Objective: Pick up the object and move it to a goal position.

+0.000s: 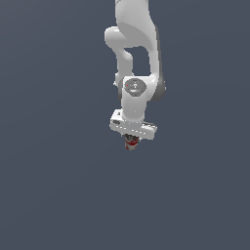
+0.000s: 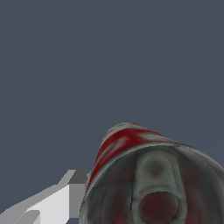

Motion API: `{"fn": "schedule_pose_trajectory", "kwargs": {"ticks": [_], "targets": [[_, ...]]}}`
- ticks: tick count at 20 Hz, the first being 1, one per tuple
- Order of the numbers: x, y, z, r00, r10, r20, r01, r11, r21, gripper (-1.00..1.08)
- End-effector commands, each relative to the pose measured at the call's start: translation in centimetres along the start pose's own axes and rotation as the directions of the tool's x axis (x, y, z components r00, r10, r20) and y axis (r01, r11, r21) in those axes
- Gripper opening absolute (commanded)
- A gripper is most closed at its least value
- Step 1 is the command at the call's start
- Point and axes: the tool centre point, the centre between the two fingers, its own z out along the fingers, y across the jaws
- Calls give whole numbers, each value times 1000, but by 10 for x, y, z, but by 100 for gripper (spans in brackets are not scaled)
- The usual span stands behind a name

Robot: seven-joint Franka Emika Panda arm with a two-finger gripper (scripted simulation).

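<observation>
The object is a small can (image 1: 131, 143) with a red-and-white label and a dark metallic top. In the exterior view it hangs just under the white hand of the arm, between the fingers of my gripper (image 1: 131, 141), which is shut on it. In the wrist view the can (image 2: 131, 144) fills the lower part of the picture, its dark top with the pull tab facing the camera. One white finger (image 2: 57, 201) shows pressed against the can's side. The other finger is out of view. No goal marker shows.
The white arm (image 1: 134, 53) comes down from the top of the exterior view. Around it there is only a plain dark grey-blue surface (image 1: 49, 171), with no other objects or edges in view.
</observation>
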Motion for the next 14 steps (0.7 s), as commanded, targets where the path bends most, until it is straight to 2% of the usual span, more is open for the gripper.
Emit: {"fn": "schedule_pose_trajectory", "kwargs": {"ticks": [1, 7, 14], "targets": [[5, 5, -14, 1000, 1, -5, -1, 1000, 2, -100], [16, 25, -57, 1000, 1, -5, -1, 1000, 2, -100], [35, 57, -128, 1000, 1, -5, -1, 1000, 2, -100]]}}
